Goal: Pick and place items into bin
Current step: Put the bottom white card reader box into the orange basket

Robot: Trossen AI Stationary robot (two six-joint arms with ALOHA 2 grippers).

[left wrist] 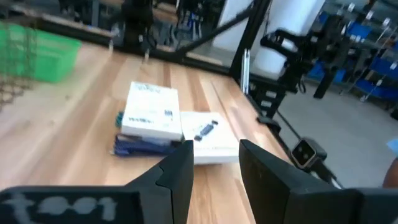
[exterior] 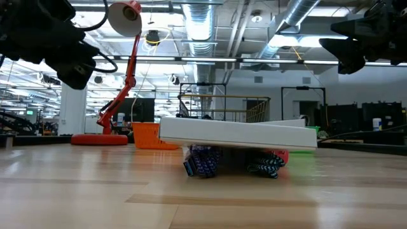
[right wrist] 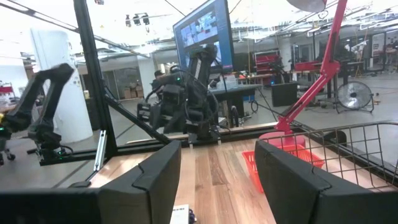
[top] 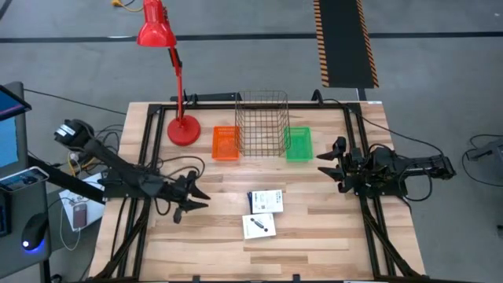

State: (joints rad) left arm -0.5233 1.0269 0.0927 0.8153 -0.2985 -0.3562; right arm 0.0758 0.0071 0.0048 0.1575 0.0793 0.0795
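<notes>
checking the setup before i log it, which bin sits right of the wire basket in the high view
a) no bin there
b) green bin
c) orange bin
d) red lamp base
b: in the high view the green bin touches the right side of the wire basket, while the orange bin sits on its left.
</notes>
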